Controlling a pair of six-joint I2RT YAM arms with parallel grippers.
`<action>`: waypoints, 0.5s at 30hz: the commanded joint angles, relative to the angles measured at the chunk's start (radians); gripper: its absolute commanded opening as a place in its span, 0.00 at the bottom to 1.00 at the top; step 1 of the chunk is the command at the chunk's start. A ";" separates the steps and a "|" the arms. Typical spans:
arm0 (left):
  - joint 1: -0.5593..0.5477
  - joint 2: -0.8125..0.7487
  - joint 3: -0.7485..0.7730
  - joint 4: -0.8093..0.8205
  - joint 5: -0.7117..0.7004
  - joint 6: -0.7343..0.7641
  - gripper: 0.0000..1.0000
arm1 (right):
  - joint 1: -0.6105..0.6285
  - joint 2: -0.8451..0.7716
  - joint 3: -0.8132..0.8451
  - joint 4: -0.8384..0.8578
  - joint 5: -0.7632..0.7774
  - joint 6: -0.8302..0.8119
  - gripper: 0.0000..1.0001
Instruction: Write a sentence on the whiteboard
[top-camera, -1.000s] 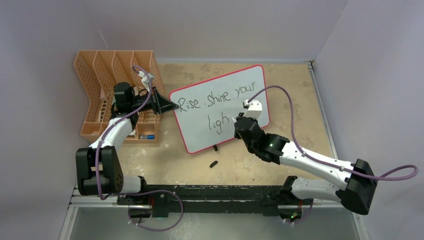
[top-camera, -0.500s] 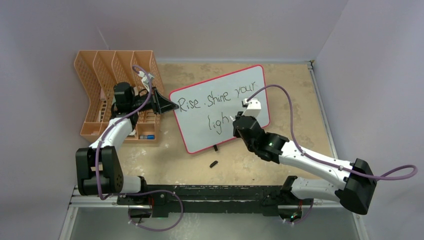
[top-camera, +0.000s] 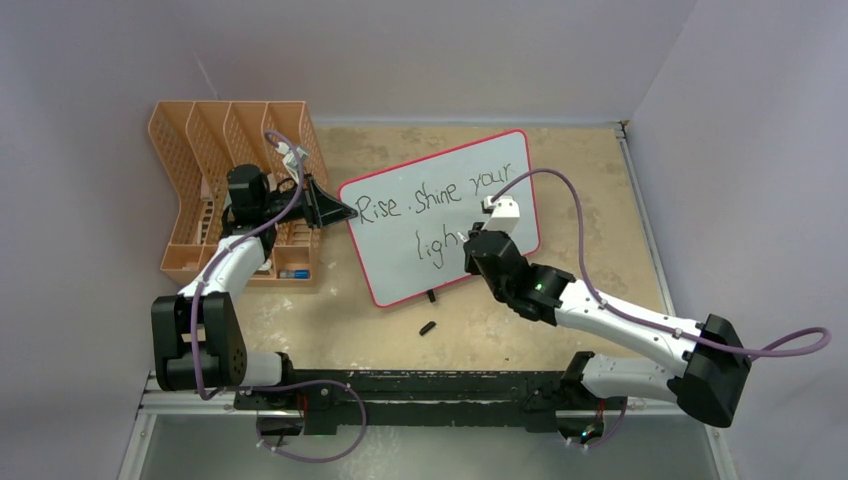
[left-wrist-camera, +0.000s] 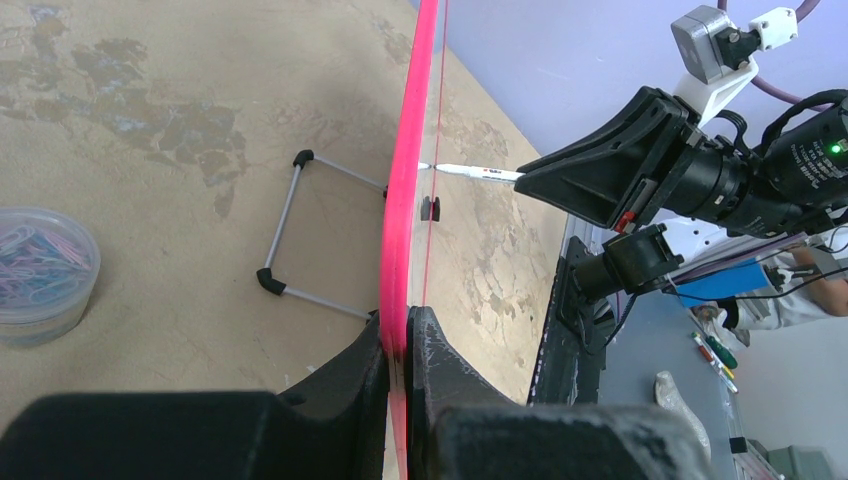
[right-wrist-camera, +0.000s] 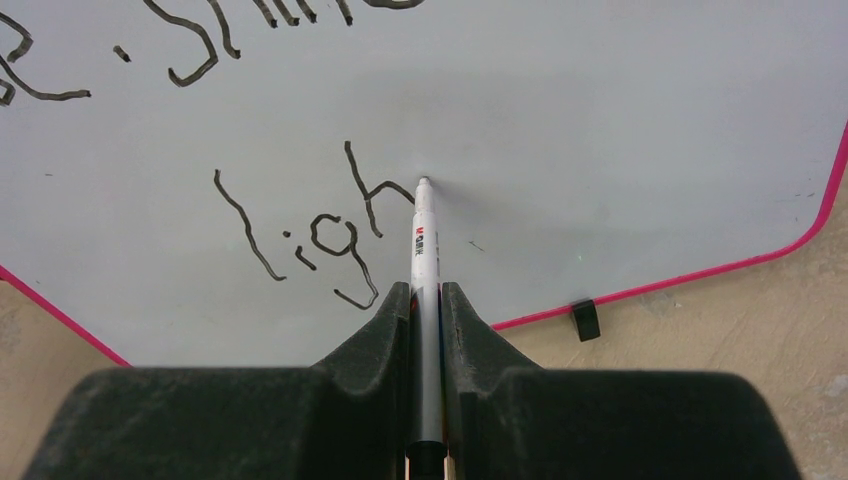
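The left gripper (left-wrist-camera: 399, 345) was seen clamped shut on the pink rim of the whiteboard (top-camera: 395, 265), with one finger on each face of its left edge. The board was held up above the table (top-camera: 590, 190), just beside the orange file rack (top-camera: 215, 190). The right gripper (right-wrist-camera: 427, 295) was closed narrowly around a thin white marker (right-wrist-camera: 424, 240), which was gripped lengthwise between the jaws. The marker's tip was pressed against the white surface at the end of the "h". The sentence (top-camera: 432, 192) was set out on the board in two lines, "Rise . shine your" above and "ligh" below. A small black cap (top-camera: 428, 328) was seen lying on the table near the board's lower edge.
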 joint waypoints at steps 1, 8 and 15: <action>0.012 -0.003 0.020 0.012 -0.030 0.008 0.00 | -0.007 0.001 0.006 0.040 0.012 -0.012 0.00; 0.012 -0.003 0.020 0.013 -0.030 0.008 0.00 | -0.017 0.003 0.000 0.040 0.014 -0.014 0.00; 0.012 -0.003 0.020 0.012 -0.030 0.008 0.00 | -0.030 0.004 -0.007 0.038 0.020 -0.018 0.00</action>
